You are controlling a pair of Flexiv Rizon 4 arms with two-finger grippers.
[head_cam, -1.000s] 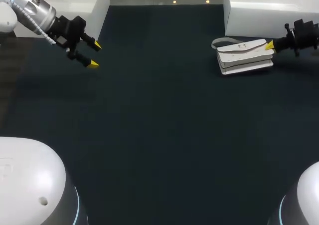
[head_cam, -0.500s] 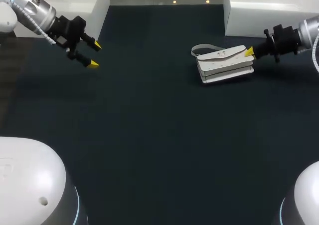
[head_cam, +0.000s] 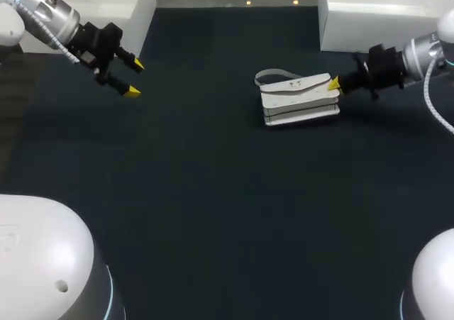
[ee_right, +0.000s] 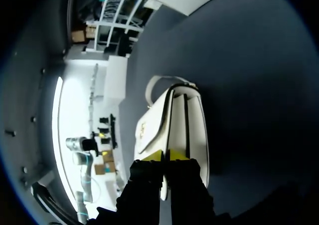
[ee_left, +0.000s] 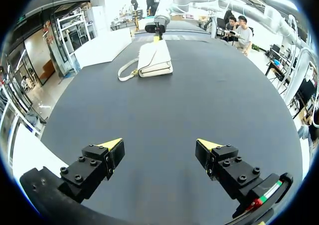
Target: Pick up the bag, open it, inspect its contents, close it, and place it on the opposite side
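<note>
The white bag (head_cam: 298, 100) lies flat on its side at the right middle of the dark table (head_cam: 213, 192), its grey strap (head_cam: 273, 74) looped out at its far left end. My right gripper (head_cam: 333, 86) is shut on the bag's right edge. In the right wrist view the yellow tips (ee_right: 167, 156) pinch a thin edge of the bag (ee_right: 174, 125). My left gripper (head_cam: 133, 79) hangs open and empty over the table's far left. From the left wrist, that gripper (ee_left: 159, 147) faces the bag (ee_left: 155, 59) far ahead, with the right gripper (ee_left: 156, 35) behind it.
A white block (head_cam: 120, 1) stands at the table's back left corner and another (head_cam: 383, 15) at the back right, close behind my right arm. Bare dark tabletop stretches between the bag and my left gripper.
My right gripper has moved left toward the table's middle, taking the bag along with it. The left arm has kept still.
</note>
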